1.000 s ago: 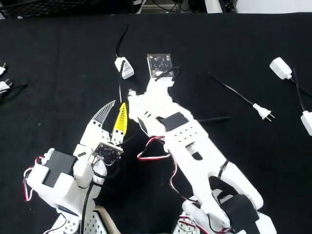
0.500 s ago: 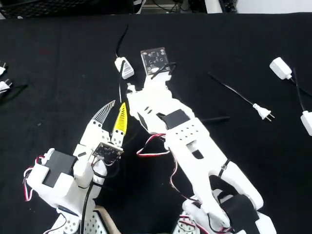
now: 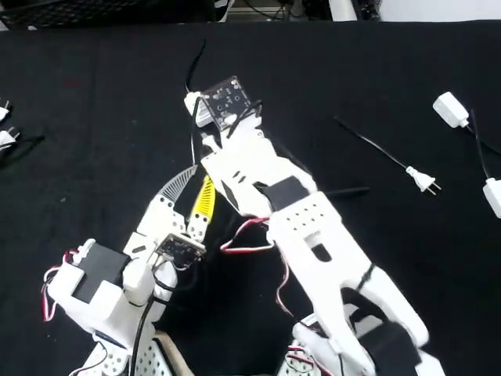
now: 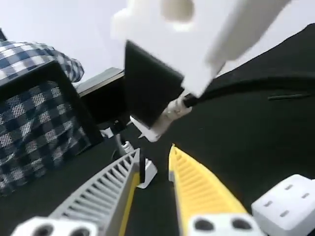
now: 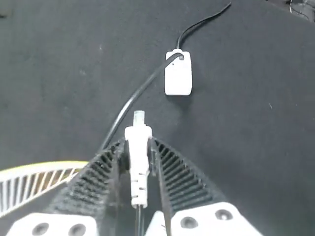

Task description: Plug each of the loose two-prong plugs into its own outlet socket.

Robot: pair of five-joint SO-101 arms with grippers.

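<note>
My right gripper (image 5: 138, 143) is shut on a white two-prong plug (image 5: 137, 162). The plug's prongs point toward a white outlet socket (image 5: 178, 78), a short way off on the black table. From the socket a black cable curves back past the right fingers. In the high view the right arm's wrist camera (image 3: 227, 98) partly covers that socket (image 3: 197, 107). My left gripper (image 3: 197, 177) stands open just behind the right one, with a grey finger (image 3: 177, 183) and a yellow finger (image 3: 205, 197). The same socket (image 4: 146, 173) lies beyond the left gripper's gap (image 4: 154, 151).
Another loose plug (image 3: 423, 182) with a thin black cable lies at the right. Two white sockets (image 3: 451, 109) (image 3: 493, 196) sit by the right edge, and small white plugs (image 3: 6, 138) by the left edge. The two arms are close together mid-table.
The right arm has risen slightly with the plug, still a short way from the white socket. The left arm has shifted slightly right and back, still open.
</note>
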